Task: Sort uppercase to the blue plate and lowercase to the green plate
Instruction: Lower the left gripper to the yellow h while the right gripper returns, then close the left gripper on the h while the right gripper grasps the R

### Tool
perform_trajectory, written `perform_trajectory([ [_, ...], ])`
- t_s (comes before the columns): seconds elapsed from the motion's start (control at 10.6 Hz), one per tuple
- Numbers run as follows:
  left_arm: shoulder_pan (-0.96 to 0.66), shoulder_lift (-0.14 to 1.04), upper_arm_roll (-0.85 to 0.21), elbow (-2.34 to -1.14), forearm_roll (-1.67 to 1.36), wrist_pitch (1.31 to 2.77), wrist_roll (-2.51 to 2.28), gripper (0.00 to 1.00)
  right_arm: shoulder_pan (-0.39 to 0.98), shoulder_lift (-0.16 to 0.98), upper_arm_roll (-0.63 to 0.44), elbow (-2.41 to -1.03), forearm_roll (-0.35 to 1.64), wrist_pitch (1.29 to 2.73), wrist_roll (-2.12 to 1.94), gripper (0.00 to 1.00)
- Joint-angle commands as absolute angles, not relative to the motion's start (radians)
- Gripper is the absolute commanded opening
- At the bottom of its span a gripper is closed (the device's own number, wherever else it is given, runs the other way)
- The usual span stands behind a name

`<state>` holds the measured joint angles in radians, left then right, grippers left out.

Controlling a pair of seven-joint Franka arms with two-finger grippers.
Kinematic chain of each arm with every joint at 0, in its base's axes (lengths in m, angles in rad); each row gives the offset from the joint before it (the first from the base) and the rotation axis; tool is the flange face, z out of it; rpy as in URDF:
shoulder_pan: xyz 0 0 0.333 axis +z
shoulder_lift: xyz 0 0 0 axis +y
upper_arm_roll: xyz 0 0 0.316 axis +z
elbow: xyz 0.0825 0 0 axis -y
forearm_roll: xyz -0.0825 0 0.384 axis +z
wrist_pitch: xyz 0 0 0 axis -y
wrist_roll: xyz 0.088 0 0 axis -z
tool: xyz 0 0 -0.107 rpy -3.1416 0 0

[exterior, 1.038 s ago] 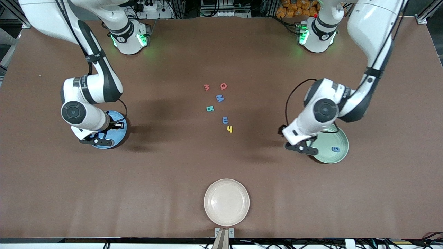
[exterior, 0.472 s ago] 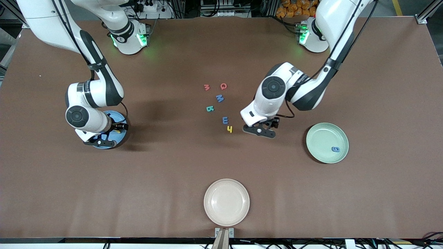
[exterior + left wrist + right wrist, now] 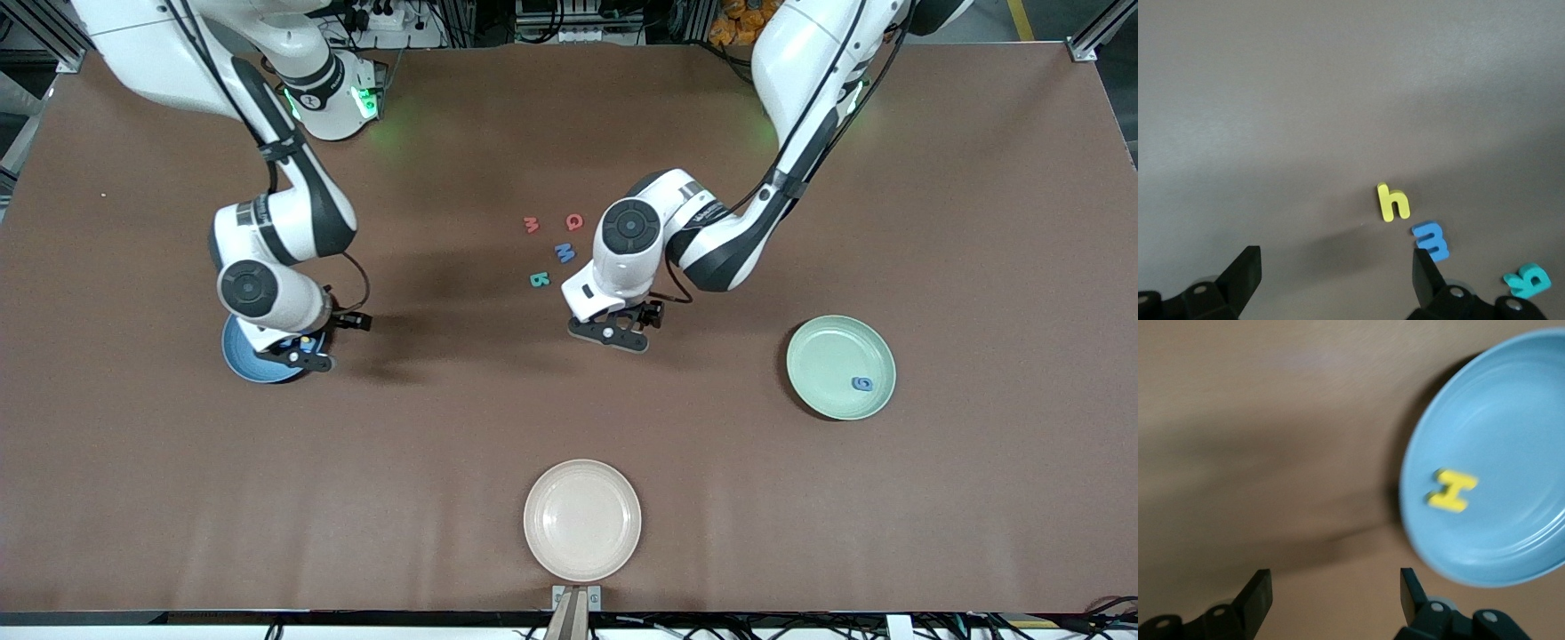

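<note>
The only readable characters are the foam letters themselves: a yellow H [image 3: 1452, 490] on the blue plate [image 3: 1511, 420]; a yellow h [image 3: 1393, 202], red m [image 3: 531, 224], red Q [image 3: 574, 221], blue M [image 3: 564, 252] and teal letter [image 3: 539, 280] on the table [image 3: 569, 427].

The table [image 3: 178, 498] is plain matt brown; the blue plate [image 3: 1511, 440] is glossy sky blue and carries a yellow H [image 3: 1451, 490]; the green plate [image 3: 827, 356] is pale mint with a blue rounded letter [image 3: 861, 384] on it; the third plate [image 3: 582, 520] is cream. Loose letters: red m [image 3: 531, 224], red Q [image 3: 574, 221], blue M [image 3: 564, 252], teal letter [image 3: 539, 279], yellow h [image 3: 1393, 202], blue comb-shaped letter [image 3: 1431, 241]. Both arms are white with black joints; the 2 bases glow green.
</note>
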<state>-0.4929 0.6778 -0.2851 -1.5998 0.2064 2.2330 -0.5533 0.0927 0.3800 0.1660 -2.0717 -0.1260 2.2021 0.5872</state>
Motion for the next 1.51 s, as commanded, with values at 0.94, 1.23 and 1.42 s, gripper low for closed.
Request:
perform_trajectory([
  [0.94,-0.551,0.841,-0.265,-1.482,0.183,2.299,-0.664,0.72,0.271,0.364,0.351,-2.083,-0.114,2.318,1.251,0.9],
  [1.23,-0.551,0.847,-0.265,-1.482,0.183,2.299,-0.693,0.68,0.33,0.368,0.376,-2.088,-0.115,2.436,1.44,0.9],
  [1.42,-0.551,0.854,-0.265,-1.476,0.183,2.299,-0.703,0.64,0.356,0.368,0.377,-2.1,-0.117,2.479,1.471,0.9],
])
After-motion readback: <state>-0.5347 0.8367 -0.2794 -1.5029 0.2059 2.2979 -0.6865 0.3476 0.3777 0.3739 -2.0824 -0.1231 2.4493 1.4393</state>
